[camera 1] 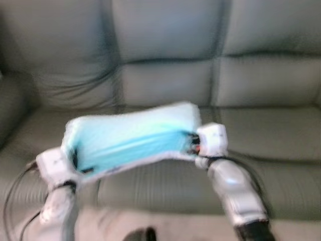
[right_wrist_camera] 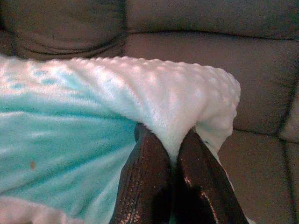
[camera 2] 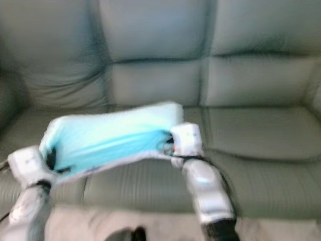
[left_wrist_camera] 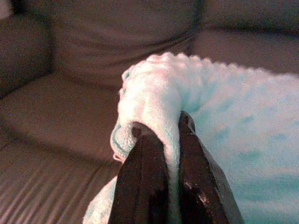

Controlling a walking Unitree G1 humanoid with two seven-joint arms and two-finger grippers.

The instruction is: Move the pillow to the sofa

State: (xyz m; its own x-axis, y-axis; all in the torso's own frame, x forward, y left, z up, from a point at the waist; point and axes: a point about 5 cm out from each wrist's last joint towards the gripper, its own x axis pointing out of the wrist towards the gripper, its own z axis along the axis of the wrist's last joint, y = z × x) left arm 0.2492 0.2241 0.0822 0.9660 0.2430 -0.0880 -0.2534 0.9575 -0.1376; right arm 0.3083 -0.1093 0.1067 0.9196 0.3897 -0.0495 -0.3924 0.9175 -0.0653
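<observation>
1. Pillow (camera 1: 131, 138): pale turquoise plush with a raised dotted texture, whiter along the edges and folds.
2. Sofa (camera 1: 165, 65): grey-green leather, plain, with darker seams between the cushions and fine ribbing on the seat front.
3. Left gripper (left_wrist_camera: 163, 137) and right gripper (right_wrist_camera: 172, 140): glossy black fingers.
4. Arms (camera 1: 235, 188): silver, with white wrist blocks.
5. Floor (camera 1: 165, 223): pale beige strip.
</observation>
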